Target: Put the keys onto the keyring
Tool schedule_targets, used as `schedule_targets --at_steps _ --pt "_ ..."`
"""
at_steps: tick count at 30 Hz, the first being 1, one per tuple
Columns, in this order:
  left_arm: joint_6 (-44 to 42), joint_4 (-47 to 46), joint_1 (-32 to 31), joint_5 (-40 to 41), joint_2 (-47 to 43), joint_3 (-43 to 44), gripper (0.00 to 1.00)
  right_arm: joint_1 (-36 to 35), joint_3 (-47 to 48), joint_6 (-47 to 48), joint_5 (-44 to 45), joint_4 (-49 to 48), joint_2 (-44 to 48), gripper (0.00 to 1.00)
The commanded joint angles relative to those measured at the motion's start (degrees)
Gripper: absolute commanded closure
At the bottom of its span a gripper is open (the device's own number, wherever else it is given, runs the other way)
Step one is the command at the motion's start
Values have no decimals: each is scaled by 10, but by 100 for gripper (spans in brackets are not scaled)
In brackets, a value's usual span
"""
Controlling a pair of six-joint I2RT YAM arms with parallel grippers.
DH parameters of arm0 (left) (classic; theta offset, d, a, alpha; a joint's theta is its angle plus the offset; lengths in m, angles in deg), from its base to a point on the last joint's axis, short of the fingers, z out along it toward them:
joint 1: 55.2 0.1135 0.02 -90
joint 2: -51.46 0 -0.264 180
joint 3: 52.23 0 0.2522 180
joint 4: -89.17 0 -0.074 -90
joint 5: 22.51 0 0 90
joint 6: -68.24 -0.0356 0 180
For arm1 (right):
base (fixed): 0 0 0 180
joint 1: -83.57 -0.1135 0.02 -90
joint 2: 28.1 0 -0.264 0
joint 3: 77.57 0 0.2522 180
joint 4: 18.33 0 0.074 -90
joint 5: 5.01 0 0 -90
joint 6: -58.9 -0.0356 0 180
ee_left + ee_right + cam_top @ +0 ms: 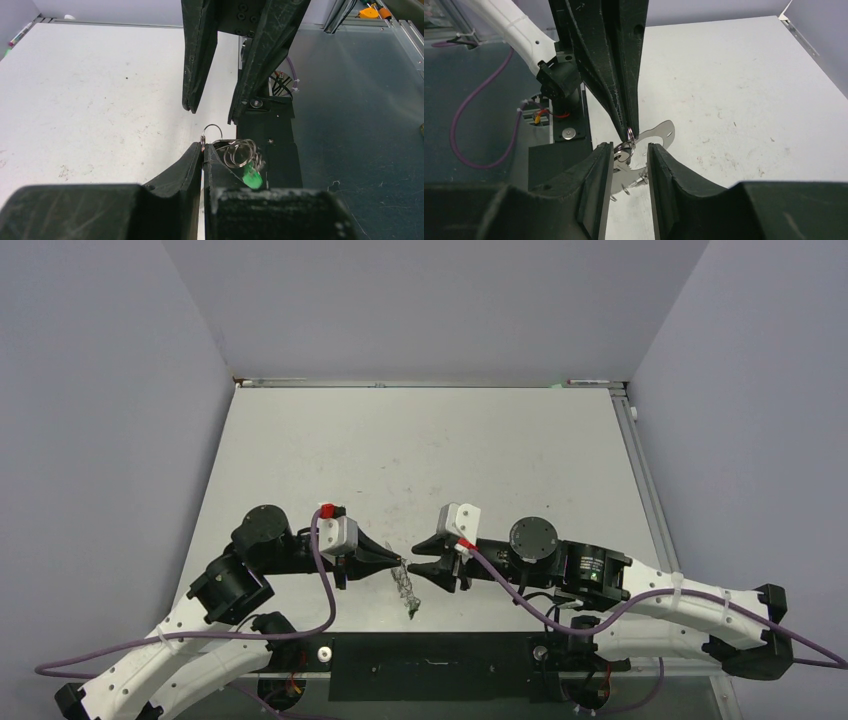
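Left pincer (202, 148) clamped on keyring (240, 152) | right pincer (630, 152) apart | scuffed white table (450, 450) | lilac walls (430, 300)

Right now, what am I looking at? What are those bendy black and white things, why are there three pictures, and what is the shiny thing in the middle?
Those are two robot arms, a left arm and a right arm, bolted to a dark base along the front edge of a white table. One picture looks down from above. The other two come from a small camera on each wrist, so you see that arm's black fingers up close. The left gripper is pinched shut on a keyring, which has silver rings, a green piece and a pale strap. The right gripper is open, with one finger on each side of the keyring, not squeezing it. I cannot pick out separate keys.
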State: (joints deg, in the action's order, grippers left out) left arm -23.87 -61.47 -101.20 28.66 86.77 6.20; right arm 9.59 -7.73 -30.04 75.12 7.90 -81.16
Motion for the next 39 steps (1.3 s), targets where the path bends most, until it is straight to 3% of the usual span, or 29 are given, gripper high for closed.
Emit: schedule_targets --at_steps 1,30,39 --pt "5 -49 5 -3 -6 6 100 -3 -4 -44 30 -55 8 69" --pt "8 -53 10 -8 -13 3 100 31 -28 -70 -18 -60 -15 76" --pt "8 -53 11 -10 -14 3 100 44 -32 -68 -20 -61 -13 55"
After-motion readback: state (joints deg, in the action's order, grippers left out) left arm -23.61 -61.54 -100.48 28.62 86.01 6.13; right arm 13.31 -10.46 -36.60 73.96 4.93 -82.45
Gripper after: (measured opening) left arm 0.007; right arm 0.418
